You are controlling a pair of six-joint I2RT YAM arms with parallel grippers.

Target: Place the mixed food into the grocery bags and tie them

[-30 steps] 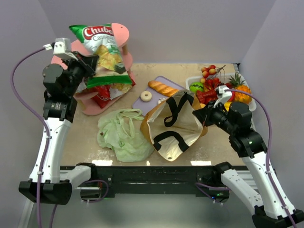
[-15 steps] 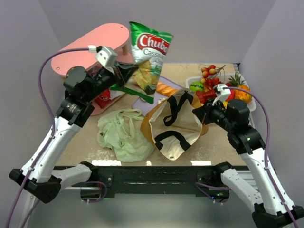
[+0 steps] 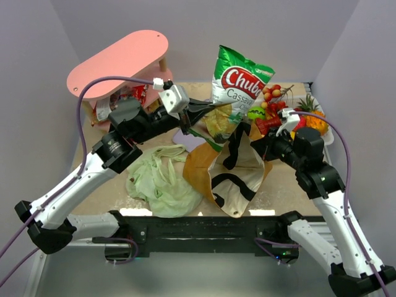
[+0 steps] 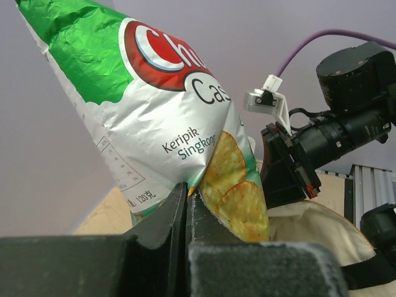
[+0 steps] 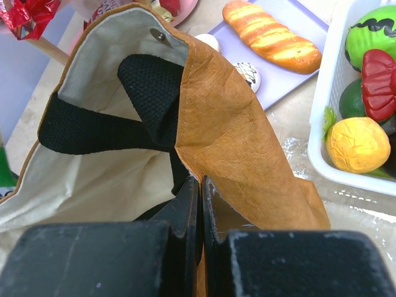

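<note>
My left gripper [image 3: 208, 110] [image 4: 187, 193] is shut on the left edge of the large green-and-white chips bag [image 3: 238, 83] [image 4: 167, 105] and holds it upright in the air above the mouth of the brown paper bag [image 3: 199, 162]. My right gripper [image 3: 258, 146] [image 5: 202, 185] is shut on that bag's right rim [image 5: 238, 133], and the cream inside and black straps show. The pale-green plastic bag [image 3: 158, 178] lies crumpled left of it. The bread loaf [image 5: 272, 37] and small pale round pieces [image 5: 249, 75] lie on a purple board. Red packets [image 3: 135, 94] sit under the pink stand's top.
A pink three-tier stand [image 3: 117, 59] is at the back left. A white basket [image 3: 322, 137] [image 5: 318, 133] of toy fruit stands at the right, close to my right gripper. The purple board [image 5: 303, 21] lies behind the brown bag.
My left arm has swung the chips bag right, from the pink stand to above the brown bag's mouth. The right gripper stays on the rim; the bag has shifted a little.
</note>
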